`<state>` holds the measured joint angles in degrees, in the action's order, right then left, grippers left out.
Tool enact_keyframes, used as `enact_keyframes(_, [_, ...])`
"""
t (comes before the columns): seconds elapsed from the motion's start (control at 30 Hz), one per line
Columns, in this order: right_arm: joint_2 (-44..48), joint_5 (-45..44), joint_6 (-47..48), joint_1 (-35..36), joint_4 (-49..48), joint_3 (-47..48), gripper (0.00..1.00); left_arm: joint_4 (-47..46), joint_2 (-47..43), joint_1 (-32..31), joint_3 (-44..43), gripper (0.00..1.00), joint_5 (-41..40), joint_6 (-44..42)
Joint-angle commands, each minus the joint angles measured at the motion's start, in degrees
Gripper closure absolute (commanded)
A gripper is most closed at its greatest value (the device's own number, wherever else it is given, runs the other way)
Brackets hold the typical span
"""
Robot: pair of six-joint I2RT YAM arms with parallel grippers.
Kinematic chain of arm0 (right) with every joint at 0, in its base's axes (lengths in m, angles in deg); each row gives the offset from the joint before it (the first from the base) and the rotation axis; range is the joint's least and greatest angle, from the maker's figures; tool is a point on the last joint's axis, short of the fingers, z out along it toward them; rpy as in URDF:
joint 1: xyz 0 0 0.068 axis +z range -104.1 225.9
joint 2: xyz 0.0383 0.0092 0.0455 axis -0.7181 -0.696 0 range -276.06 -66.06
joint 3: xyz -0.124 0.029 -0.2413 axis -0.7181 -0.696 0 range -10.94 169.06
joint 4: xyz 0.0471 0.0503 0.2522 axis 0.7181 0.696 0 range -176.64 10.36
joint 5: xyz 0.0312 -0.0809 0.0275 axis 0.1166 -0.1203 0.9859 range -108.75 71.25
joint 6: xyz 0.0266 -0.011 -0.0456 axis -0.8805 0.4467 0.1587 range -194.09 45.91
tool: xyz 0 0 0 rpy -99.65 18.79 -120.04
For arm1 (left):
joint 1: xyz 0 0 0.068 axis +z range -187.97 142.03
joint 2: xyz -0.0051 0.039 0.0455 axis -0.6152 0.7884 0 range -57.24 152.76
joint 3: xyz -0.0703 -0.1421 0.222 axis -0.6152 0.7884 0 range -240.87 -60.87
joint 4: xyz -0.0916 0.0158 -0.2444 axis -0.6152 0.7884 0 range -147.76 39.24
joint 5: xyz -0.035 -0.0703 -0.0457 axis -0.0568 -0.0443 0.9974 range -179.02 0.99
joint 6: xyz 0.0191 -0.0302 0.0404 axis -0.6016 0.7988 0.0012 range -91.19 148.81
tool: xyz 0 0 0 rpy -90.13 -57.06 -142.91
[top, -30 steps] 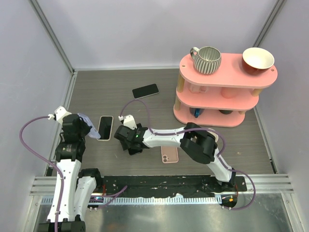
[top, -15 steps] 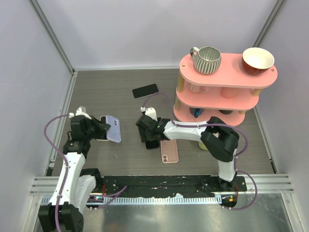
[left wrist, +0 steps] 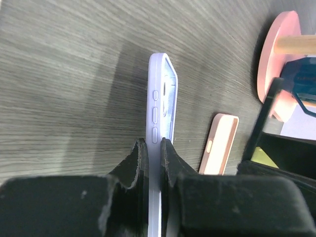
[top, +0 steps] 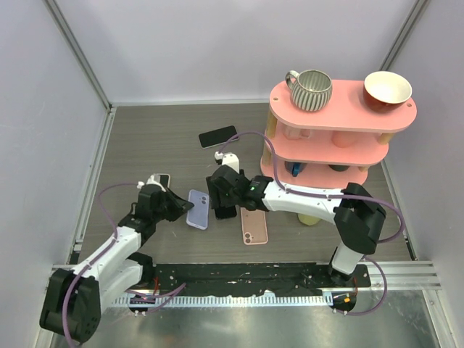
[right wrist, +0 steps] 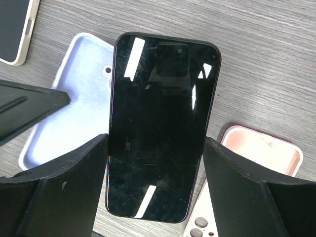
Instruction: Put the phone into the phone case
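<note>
My left gripper (top: 176,206) is shut on a lavender phone case (top: 198,210) and holds it by its left long side, low over the table at centre left. In the left wrist view the lavender case (left wrist: 161,111) stands edge-on between the fingers (left wrist: 140,158). My right gripper (top: 222,201) is shut on a black phone (top: 227,212), screen up, just right of the case. In the right wrist view the black phone (right wrist: 160,123) sits between both fingers (right wrist: 84,173) and overlaps the lavender case's (right wrist: 74,113) right edge.
A pink phone case (top: 254,227) lies open side up right of the black phone. A second black phone (top: 218,136) lies further back. A cream-cased phone (top: 161,178) lies behind my left gripper. A pink three-tier shelf (top: 337,134) with a mug and a bowl stands at the right.
My left gripper carried the lavender case rightward to the table's centre. My right gripper moved right with the black phone, then held beside the case.
</note>
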<state>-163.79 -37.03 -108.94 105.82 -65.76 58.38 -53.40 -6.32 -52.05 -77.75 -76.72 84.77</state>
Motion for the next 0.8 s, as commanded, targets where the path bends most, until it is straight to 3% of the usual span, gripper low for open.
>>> enact_keyframes(0.0, [4.48,-0.79,-1.97,-0.33,-2.87,-0.50,0.57,-5.77,2.96,-4.37,2.12,0.89,-7.72,8.36])
enact_keyframes(0.03, [4.83,-0.88,-2.32,-0.42,-2.78,-0.67,0.57,-5.59,3.22,-4.46,2.64,0.79,-8.07,10.20])
enact_keyframes(0.23, [4.48,-1.84,-4.26,-0.59,-3.66,-0.94,0.57,3.70,0.42,-5.16,2.30,0.41,-14.73,14.79])
enact_keyframes(0.4, [3.52,-2.02,-8.47,-0.33,-4.62,-0.41,0.58,12.06,-8.44,-5.07,-1.65,0.27,-23.08,12.60])
enact_keyframes(0.53, [1.76,-2.54,-10.76,1.16,-5.33,1.59,0.58,25.07,-10.75,-4.11,-10.94,0.01,-33.90,10.32])
enact_keyframes(0.77, [-4.92,-4.47,-11.73,3.80,-3.22,7.75,0.59,27.28,-6.01,4.84,-17.66,0.00,-29.53,-1.29])
